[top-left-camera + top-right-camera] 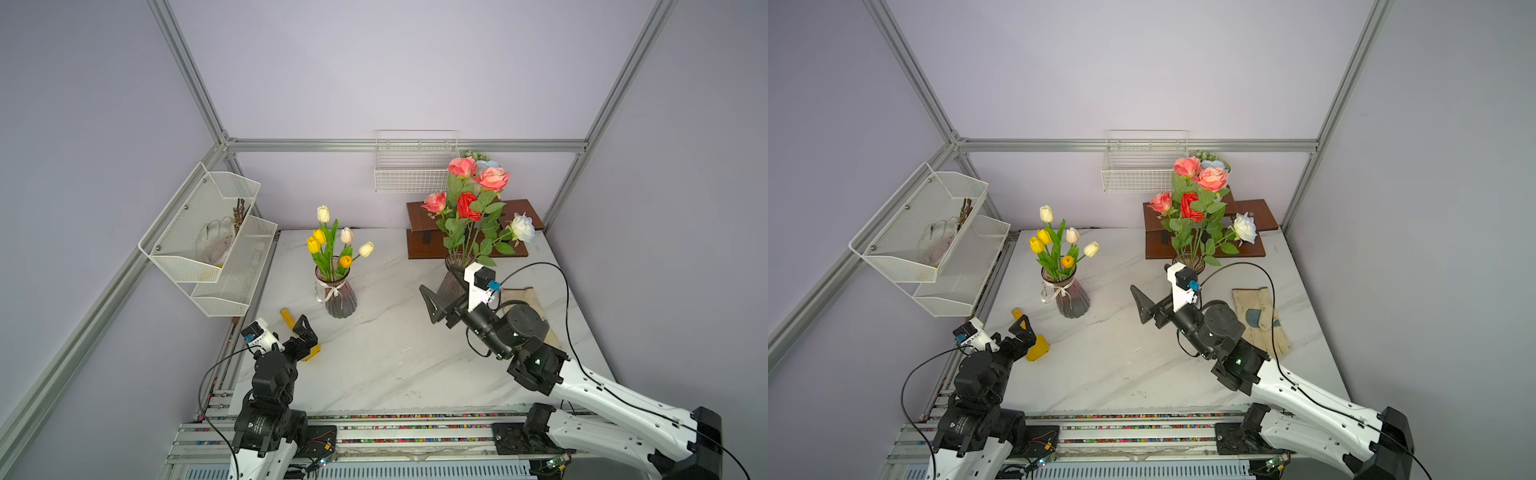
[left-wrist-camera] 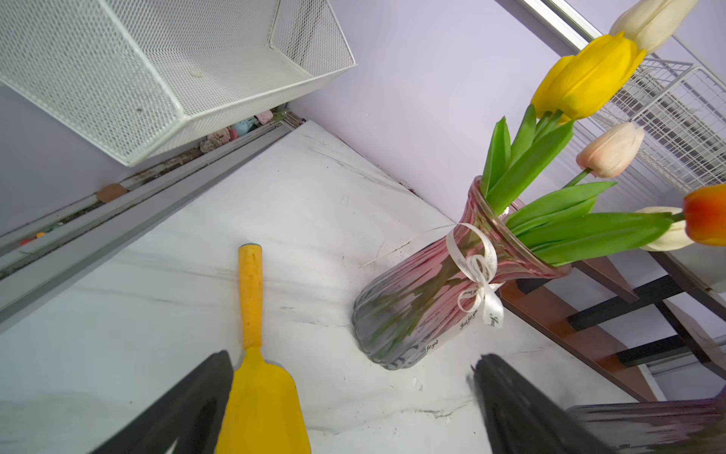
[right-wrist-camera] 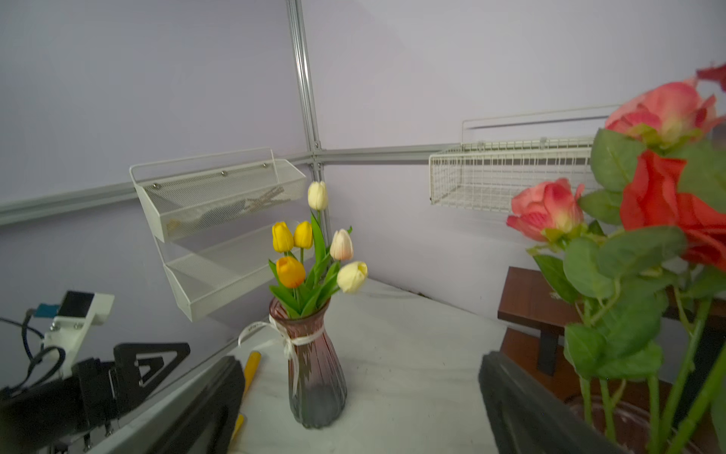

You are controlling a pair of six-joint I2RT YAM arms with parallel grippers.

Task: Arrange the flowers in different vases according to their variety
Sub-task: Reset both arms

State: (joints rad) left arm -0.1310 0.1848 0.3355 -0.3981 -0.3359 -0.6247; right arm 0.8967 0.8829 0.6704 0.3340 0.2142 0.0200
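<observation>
Our right gripper (image 1: 440, 284), jaws apart and empty, hangs by the rose vase (image 1: 1188, 261) right of centre; left gripper (image 1: 307, 336) gapes too. Tulips (image 1: 332, 245) fill the bowed vase (image 1: 340, 297); the yellow scoop still lies on the table.

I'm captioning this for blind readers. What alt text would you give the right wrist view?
A ribboned purple glass vase of yellow, orange and cream tulips stands on a white marble table, framed by the dark fingers of the open right gripper. Close to the camera, pink and red roses rise from a second vase.
</observation>
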